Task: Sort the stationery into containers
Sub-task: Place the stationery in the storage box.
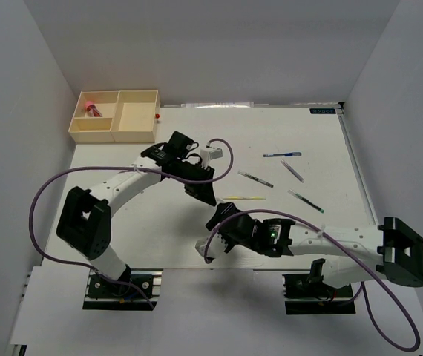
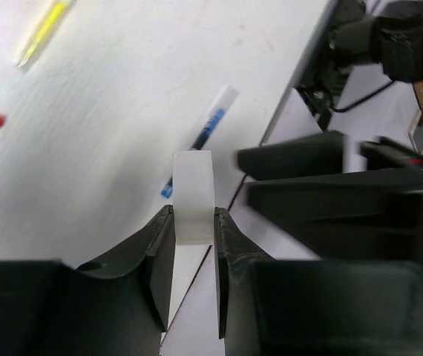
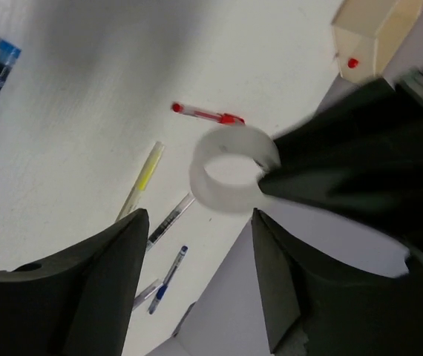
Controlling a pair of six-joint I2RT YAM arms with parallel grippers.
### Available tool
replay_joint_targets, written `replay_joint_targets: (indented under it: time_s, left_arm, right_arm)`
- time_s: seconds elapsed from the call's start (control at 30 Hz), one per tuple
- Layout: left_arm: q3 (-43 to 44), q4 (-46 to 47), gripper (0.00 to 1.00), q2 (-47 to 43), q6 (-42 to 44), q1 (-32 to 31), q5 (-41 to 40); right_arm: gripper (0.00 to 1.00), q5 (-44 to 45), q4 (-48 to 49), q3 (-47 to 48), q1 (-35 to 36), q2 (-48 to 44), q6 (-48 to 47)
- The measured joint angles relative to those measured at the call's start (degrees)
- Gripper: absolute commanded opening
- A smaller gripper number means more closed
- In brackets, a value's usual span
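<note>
White surface (image 1: 315, 141) in white-walled booth (image 1: 197, 44), pens (image 1: 255, 179) scattered, tray (image 1: 133, 136) at far-left corner.
Above it left gripper (image 2: 194, 213) pinches tape ring (image 2: 194, 182); right gripper (image 3: 198, 216) spread wide, empty.

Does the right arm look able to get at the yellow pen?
Probably yes: the right gripper is open and empty, the yellow pen lies nearby, though the left gripper holding the tape ring crowds the way.

A flat white rectangular tabletop (image 1: 323, 141) carries a shallow cream-beige three-compartment tray (image 1: 93, 136) at its far left corner. Thin pens lie scattered right of centre, none touching: a blue pen (image 1: 282, 154) farthest back, three dark clear-barrelled pens (image 1: 255, 179), and a yellow-green pen (image 1: 244, 198) nearest the middle. A red pen (image 3: 205, 114) lies near the yellow-green one.
</note>
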Motion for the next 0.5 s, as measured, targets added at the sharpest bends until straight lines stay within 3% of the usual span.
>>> replay_joint_targets:
  time_s: [0.07,0.2,0.43,0.5]
  left_arm:
    - [-0.87,0.37,0.00,-0.39,-1.36,1.29,-1.68]
    - [-1.03,0.31,0.00,-0.37,-4.07,7.10,-4.48]
    - [9.46,-0.46,0.00,4.28,-7.45,21.88,-11.28]
    - [16.44,-0.55,0.00,6.19,-8.09,25.81,-16.09]
  right_arm:
    - [0.48,0.02,0.26,0.09,0.13,-2.08,0.94]
    - [0.31,-0.22,-0.02,0.09,0.13,-7.06,2.71]
    - [0.32,-0.28,-3.08,-0.61,0.11,-11.91,8.13]
    - [0.37,-0.48,-4.94,-0.59,-0.09,-11.87,11.08]
